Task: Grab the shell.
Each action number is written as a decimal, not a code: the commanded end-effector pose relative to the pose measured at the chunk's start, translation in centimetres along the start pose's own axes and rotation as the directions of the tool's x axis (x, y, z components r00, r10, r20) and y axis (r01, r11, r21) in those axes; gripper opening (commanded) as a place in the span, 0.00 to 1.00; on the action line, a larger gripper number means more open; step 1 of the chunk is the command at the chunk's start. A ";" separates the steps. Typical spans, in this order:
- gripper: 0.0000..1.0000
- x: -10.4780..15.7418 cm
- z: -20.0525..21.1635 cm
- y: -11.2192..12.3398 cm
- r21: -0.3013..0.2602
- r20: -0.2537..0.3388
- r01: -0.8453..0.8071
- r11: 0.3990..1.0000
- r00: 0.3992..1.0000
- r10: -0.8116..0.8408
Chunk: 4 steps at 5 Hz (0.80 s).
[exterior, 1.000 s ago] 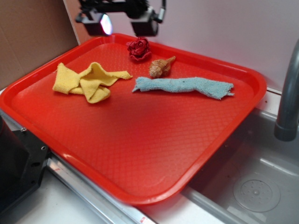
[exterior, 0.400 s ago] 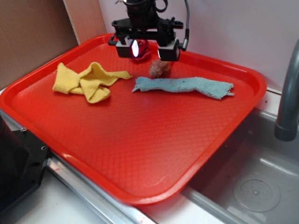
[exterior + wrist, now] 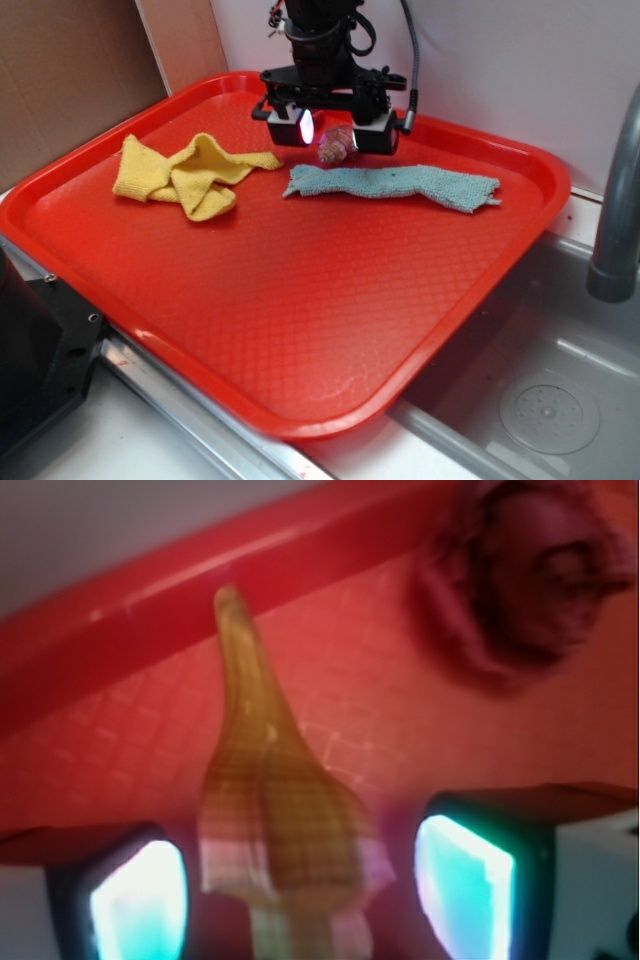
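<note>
Exterior view, shell [image 3: 337, 146]: small, tan-orange with a pinkish cast from the gripper lights, ridged; only its rounded body shows, the rest hidden by the gripper
Exterior view, place: on the red tray [image 3: 300, 310], toward the far rim, just behind the left end of the blue cloth [image 3: 395, 184]
Exterior view, gripper [image 3: 338, 128]: lowered over the shell, one lit fingertip to each side of it; whether the tips touch it cannot be told from here
Exterior view, others: yellow cloth [image 3: 185, 175] crumpled well to the left of the shell; grey sink [image 3: 540, 390] beside the tray
Wrist view, shell [image 3: 275, 810]: tan-orange, broad ridged body low in the frame, narrowing to a long pointed tip aimed at the tray rim [image 3: 200, 590]
Wrist view, jaws: parted, one glowing pad [image 3: 140, 905] left and the other [image 3: 462, 870] right of the wide end of the shell; a gap of red tray shows on each side, so they are not clamped on it
Wrist view, rose [image 3: 525, 575]: dark red, blurred, beyond the right pad and apart from the shell, near the rim
</note>
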State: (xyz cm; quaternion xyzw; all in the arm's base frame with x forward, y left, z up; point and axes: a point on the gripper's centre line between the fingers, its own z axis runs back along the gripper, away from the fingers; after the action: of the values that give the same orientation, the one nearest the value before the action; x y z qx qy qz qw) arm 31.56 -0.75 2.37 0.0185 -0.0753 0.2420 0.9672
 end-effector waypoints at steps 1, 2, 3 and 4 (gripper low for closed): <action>0.00 1.7 1.1 0.2 -0.027 0.052 -0.016 1.000 0.999 0.017; 0.00 1.4 2.8 0.7 -0.062 -0.021 -0.005 0.998 1.000 0.004; 0.00 0.9 5.8 1.3 -0.032 0.005 -0.028 0.999 1.000 0.028; 0.00 -0.5 9.8 1.6 -0.069 -0.034 0.005 0.998 0.999 -0.008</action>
State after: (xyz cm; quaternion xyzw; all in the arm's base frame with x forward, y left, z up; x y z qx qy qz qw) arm 27.77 -0.68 9.75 -0.0073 -0.0218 0.2399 0.9705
